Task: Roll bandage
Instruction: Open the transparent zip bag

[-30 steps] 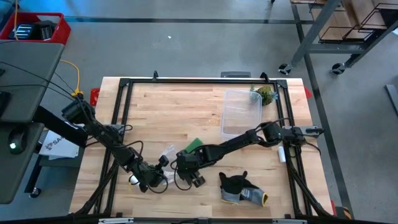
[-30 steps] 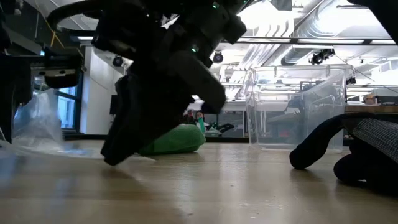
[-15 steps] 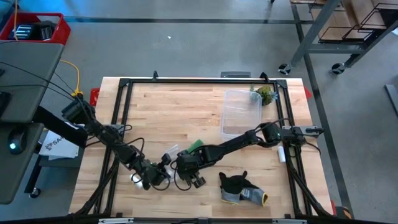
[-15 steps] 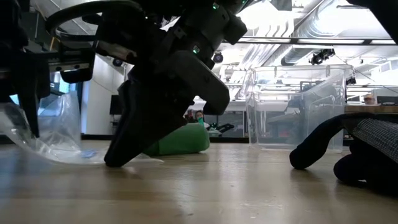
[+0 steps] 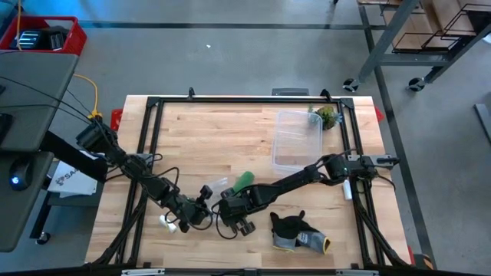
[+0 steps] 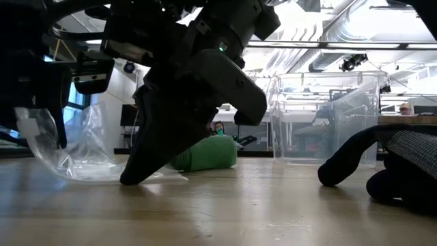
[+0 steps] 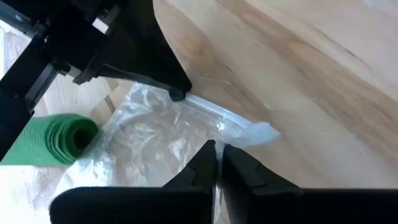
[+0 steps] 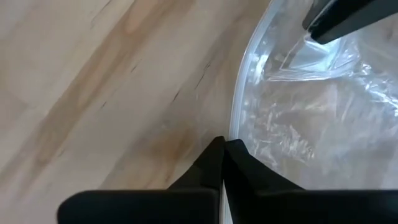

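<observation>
Near the front middle of the table [image 5: 253,123], the bandage [image 5: 243,182] is lying as a compact bright green roll, just behind the two grippers and beside a crumpled clear plastic bag [image 7: 155,134]. Both arms are working on that bag, not on the roll. The left gripper [image 7: 216,149] is showing its fingers pressed together with the bag's edge passing at their tips, so it is probably pinching that edge, though the film is too thin to be sure. The right gripper [image 8: 224,144] is standing with its jaws closed at the bag's sealed rim, its tips on the wood.

Judging by its look, the roll is going to handle as light, soft and springy: it is likely giving under pressure and loosening if squeezed across its layers. The safer hold is probably across the round body from both flat ends, or a pinch on the outer tail if one is showing; none is visible here. The bag is slick and flimsy and is likely sliding about and dragging the roll with it.

Room is looking tight between the two grippers. Open wood is lying behind the roll toward the clear container [image 5: 298,138], while the dark glove [image 5: 295,231] is sitting near the front edge on the right
</observation>
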### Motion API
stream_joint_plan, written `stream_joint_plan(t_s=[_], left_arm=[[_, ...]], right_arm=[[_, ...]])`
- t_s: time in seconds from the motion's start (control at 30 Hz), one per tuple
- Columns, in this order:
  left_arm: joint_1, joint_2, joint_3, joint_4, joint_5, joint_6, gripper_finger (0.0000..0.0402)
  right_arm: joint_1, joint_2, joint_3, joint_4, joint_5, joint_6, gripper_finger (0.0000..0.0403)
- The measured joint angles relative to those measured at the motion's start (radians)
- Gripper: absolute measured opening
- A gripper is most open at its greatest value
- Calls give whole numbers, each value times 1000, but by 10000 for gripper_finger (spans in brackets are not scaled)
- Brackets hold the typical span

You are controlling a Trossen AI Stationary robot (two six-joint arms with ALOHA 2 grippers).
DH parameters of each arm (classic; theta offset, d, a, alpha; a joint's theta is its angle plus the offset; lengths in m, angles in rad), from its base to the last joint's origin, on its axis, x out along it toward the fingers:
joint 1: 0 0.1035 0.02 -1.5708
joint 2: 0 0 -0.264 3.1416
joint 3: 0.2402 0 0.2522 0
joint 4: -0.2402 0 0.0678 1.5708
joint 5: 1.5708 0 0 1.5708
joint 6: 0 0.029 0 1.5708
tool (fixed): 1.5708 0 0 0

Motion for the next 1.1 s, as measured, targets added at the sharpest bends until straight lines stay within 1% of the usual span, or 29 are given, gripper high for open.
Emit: stream_joint_plan(t_s=[0.17, 0.3, 0.5, 0.57, 0.63, 0.83, 0.9, 1.0, 1.03, 1.1], left_arm=[[1, -24, 66, -97, -10, -12, 41], [1, -87, 112, -240, -9, -35, 66], [-3, -242, 129, -433, -2, -92, 101], [-10, -303, 129, -479, -1, -127, 111], [-24, -366, 130, -517, -2, -168, 118], [-65, -543, 130, -524, -14, -358, 123], [-80, -588, 130, -526, -42, -423, 123], [-103, -626, 130, -526, -93, -490, 123], [-109, -633, 132, -531, -108, -502, 123], [-120, -636, 154, -542, -133, -516, 123]], right_arm=[[-9, 0, 2, 1, -2, 31, 1], [-24, 7, 32, -27, -24, 72, 0], [-39, 22, 114, -96, -34, 120, 0], [-40, 26, 153, -118, -33, 130, 0], [-50, 30, 202, -150, -57, 162, 0], [-86, 43, 370, -216, -126, 274, 1], [-101, 40, 439, -235, -163, 286, 1], [-118, 37, 531, -273, -183, 301, 1], [-123, 35, 546, -279, -184, 309, 0], [-135, -16, 506, -243, -199, 366, 0]])
